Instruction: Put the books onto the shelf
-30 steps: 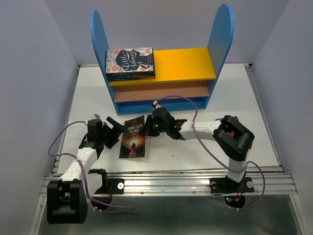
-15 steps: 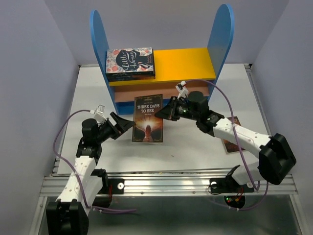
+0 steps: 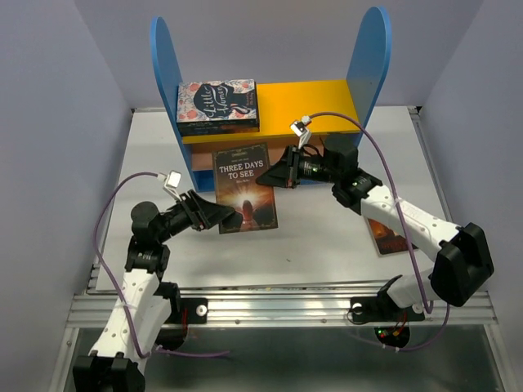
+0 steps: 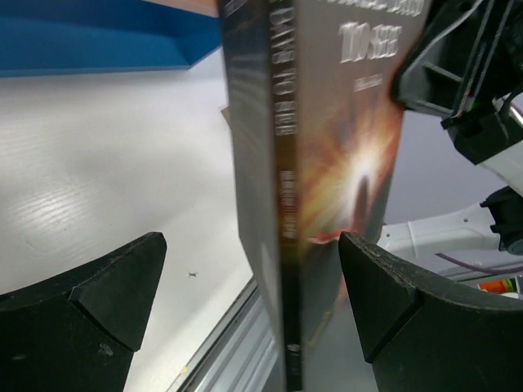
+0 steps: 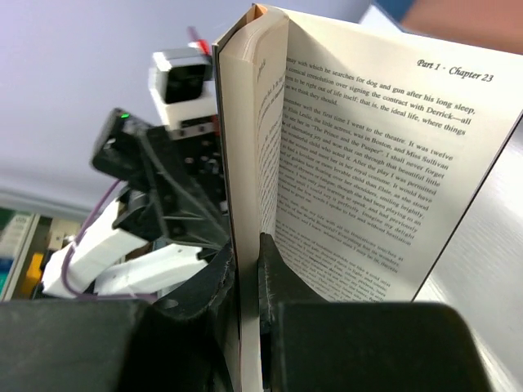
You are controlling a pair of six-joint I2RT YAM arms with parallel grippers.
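Observation:
The book "Three Days to See" (image 3: 243, 192) hangs upright in front of the shelf (image 3: 372, 57), below its yellow top board (image 3: 315, 102). My right gripper (image 3: 278, 175) is shut on its right edge. In the right wrist view the right gripper (image 5: 249, 269) pinches the cover and some pages, and the book (image 5: 368, 163) gapes open at a printed page. My left gripper (image 3: 219, 214) stands open at the book's lower left. In the left wrist view the spine (image 4: 282, 204) stands between its fingers (image 4: 106, 302) with a gap on each side. A stack of books (image 3: 217, 104) lies on the top board.
Another book (image 3: 384, 237) lies flat on the white table (image 3: 327, 245) at the right, partly hidden under my right forearm. The shelf's brownish middle board (image 3: 319, 151) and blue bottom board sit just behind the held book. A metal rail (image 3: 286, 306) runs along the near edge.
The right gripper has lifted the book off the table and carried it up toward the shelf. The left gripper followed, still open, and now straddles the spine.

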